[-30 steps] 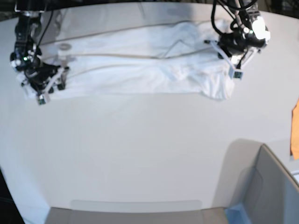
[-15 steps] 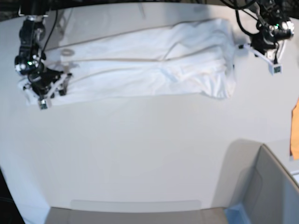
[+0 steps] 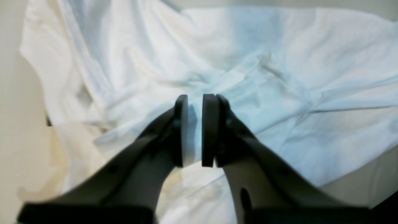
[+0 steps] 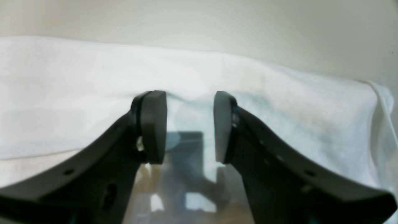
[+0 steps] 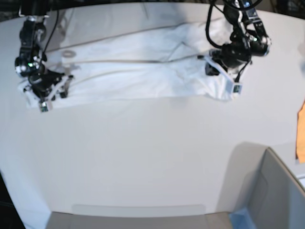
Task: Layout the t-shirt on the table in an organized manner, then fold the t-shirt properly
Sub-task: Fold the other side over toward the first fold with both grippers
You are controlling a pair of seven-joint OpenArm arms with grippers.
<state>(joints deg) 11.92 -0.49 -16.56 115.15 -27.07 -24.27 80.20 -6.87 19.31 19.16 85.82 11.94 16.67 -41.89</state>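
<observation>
Two hands above the t-shirt [image 5: 143, 71], which lies as a long folded band across the far side of the table [image 5: 143, 157]. Left hand [image 3: 195, 130] is pinched narrow with nothing clearly held; right hand [image 4: 189, 124] is half open over the other end. I'd grab both layers at the end before folding across. Loads of bare table in front; grey bin [image 5: 276, 191] sits well clear.

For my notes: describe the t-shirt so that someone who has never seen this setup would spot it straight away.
Look at the far side of the white table, between the two black arms. The t-shirt lies there as a long, creased band of white cloth, folded lengthwise. It is the only soft, wrinkled thing on the smooth tabletop; the grey bin in the near corner is rigid.
</observation>
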